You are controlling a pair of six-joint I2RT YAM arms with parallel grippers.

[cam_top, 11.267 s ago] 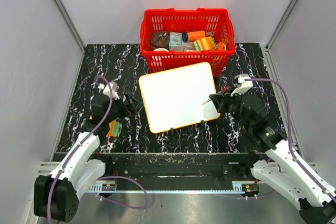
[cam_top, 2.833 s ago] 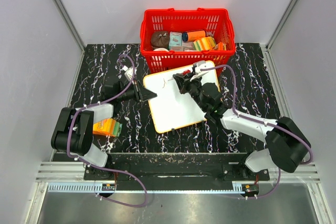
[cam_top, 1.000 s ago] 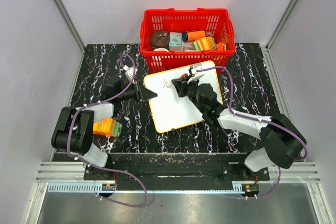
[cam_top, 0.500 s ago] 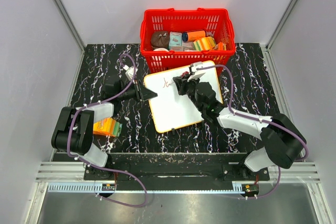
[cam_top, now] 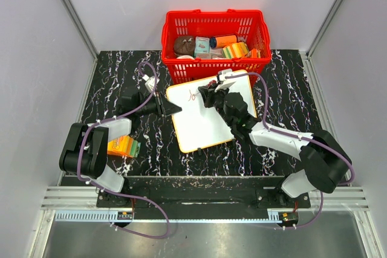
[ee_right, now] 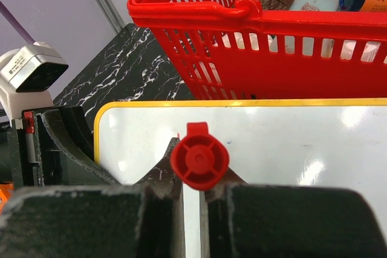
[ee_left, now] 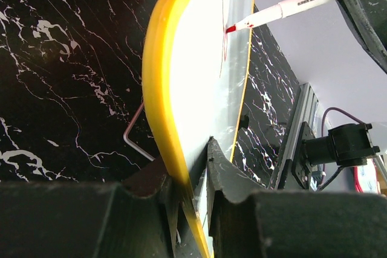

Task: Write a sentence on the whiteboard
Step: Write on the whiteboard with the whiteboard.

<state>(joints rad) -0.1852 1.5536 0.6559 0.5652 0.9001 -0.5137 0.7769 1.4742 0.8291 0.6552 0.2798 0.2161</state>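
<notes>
The whiteboard point(cam_top: 208, 122), white with a yellow rim, lies tilted on the black marble table in front of the red basket. My left gripper point(cam_top: 172, 109) is shut on its left edge, and the yellow rim point(ee_left: 158, 83) runs between the jaws. My right gripper point(cam_top: 208, 96) is shut on a red marker point(ee_right: 199, 158), seen end-on in the right wrist view. The marker's tip point(ee_left: 230, 28) touches the board near its upper left corner. Of the sentence point(cam_top: 192, 95) only a short red scribble shows, beside the tip.
The red basket point(cam_top: 175, 28) behind the board holds several packets and a can. An orange box point(cam_top: 123, 145) lies on the table by the left arm. A thin wire stand point(ee_left: 134, 143) sticks out under the board. Grey walls enclose the table.
The right gripper has moved well to the left and toward the basket with the marker, and the red scribble on the board has grown. The left gripper has kept its hold on the board's edge.
</notes>
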